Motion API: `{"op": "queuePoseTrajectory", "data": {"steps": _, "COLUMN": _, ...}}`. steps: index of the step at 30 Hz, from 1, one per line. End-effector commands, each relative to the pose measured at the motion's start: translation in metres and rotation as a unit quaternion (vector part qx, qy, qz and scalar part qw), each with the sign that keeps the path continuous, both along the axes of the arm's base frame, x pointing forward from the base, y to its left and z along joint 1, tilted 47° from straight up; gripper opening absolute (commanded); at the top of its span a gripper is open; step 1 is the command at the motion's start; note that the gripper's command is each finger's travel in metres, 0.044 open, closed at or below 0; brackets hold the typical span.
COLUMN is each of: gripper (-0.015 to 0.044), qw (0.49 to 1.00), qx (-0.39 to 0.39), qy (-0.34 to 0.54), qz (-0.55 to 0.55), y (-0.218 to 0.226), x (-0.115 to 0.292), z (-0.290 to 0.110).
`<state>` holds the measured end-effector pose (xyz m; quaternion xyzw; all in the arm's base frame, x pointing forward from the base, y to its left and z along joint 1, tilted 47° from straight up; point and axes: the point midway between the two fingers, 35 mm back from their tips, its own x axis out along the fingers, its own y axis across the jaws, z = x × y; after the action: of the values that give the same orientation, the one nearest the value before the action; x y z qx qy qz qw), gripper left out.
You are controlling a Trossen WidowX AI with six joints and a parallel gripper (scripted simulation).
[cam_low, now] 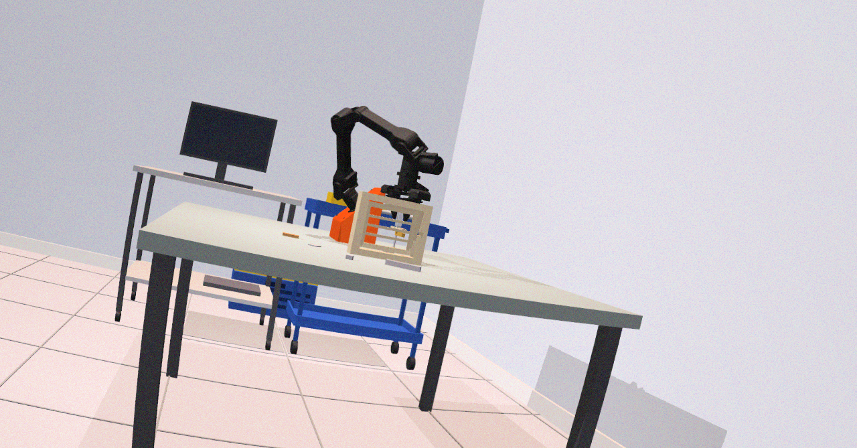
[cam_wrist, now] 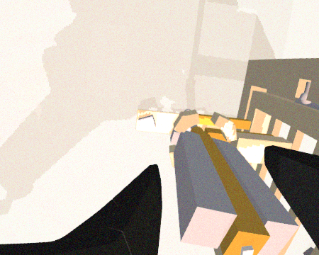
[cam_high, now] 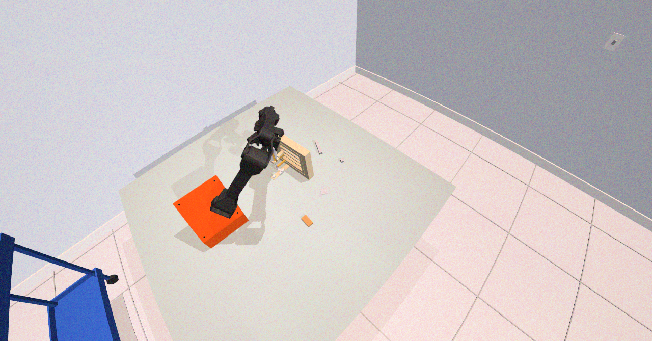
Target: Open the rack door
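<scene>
The beige rack frame (cam_high: 309,165) (cam_low: 356,224) (cam_wrist: 273,71) stands upright on the table (cam_high: 364,229) (cam_low: 515,283). Its slatted door (cam_wrist: 290,108) looks about in line with the frame; the exact angle cannot be told. The upright handle (cam_wrist: 234,184) stands out from the door on a cream bar (cam_wrist: 253,145), its two grey sides spread apart around an amber core. My gripper (cam_wrist: 212,163) (cam_low: 400,216) is open, with one black finger on each side of the handle. In the wrist view a gap shows at each side. The arm hides the fingertips in the top view.
An orange block (cam_high: 306,220) (cam_low: 290,235) and a pale square (cam_high: 323,191) lie in front of the rack. A thin strip (cam_high: 318,147) (cam_low: 403,265) and a small piece (cam_high: 341,160) (cam_low: 349,257) lie behind it. The orange-red base (cam_high: 195,211) carries the arm.
</scene>
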<state>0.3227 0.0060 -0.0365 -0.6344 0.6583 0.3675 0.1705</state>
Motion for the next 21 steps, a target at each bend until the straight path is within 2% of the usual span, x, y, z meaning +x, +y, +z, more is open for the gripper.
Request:
{"op": "queuePoseTrajectory", "data": {"steps": 1, "gripper": 0.0281, "qw": 0.997, "qx": -0.012, "qy": -0.055, "qz": -0.055, "y": -0.0022, "x": 0.0001, "z": -0.0004}}
{"op": "queuePoseTrajectory", "data": {"steps": 11, "gripper": 0.0281, "qw": 0.947, "qx": -0.045, "qy": -0.227, "qz": -0.222, "y": -0.0022, "x": 0.0001, "z": -0.0003}}
{"op": "queuePoseTrajectory", "data": {"steps": 21, "gripper": 0.0281, "qw": 0.84, "qx": -0.076, "qy": -0.385, "qz": -0.375, "y": -0.0022, "x": 0.0001, "z": -0.0003}}
